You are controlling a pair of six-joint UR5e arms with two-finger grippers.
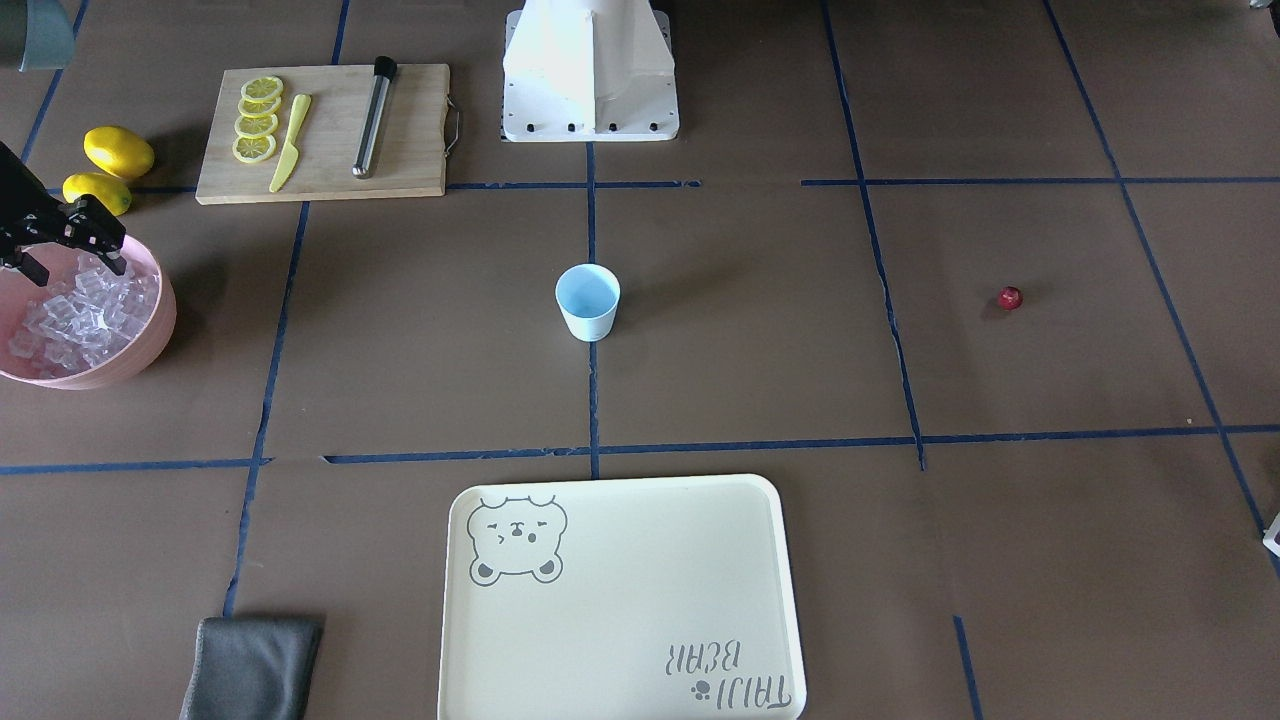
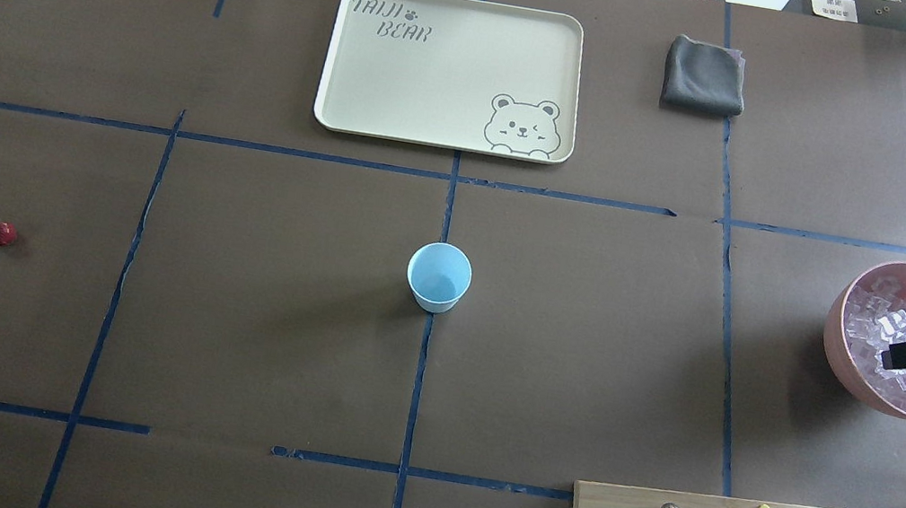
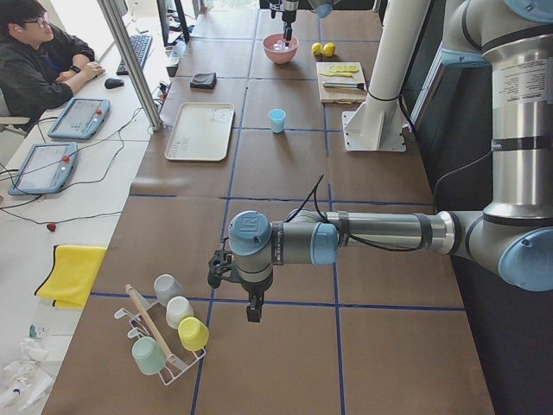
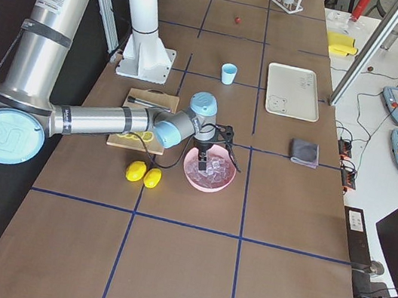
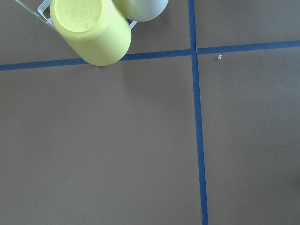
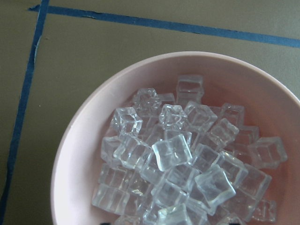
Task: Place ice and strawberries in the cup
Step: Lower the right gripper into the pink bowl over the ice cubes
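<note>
The light blue cup stands upright and empty at the table's middle, also in the overhead view. The strawberry is one small red berry lying alone far off on the table. The ice is a heap of clear cubes in a pink bowl, seen close in the right wrist view. My right gripper hangs open just above the ice, holding nothing. My left gripper points down over bare table far from the cup; I cannot tell whether it is open or shut.
A cutting board with lemon slices, a yellow knife and a metal rod lies near the robot base. Two lemons sit beside the bowl. A cream tray and a grey cloth lie across from the robot. A rack of cups stands by the left gripper.
</note>
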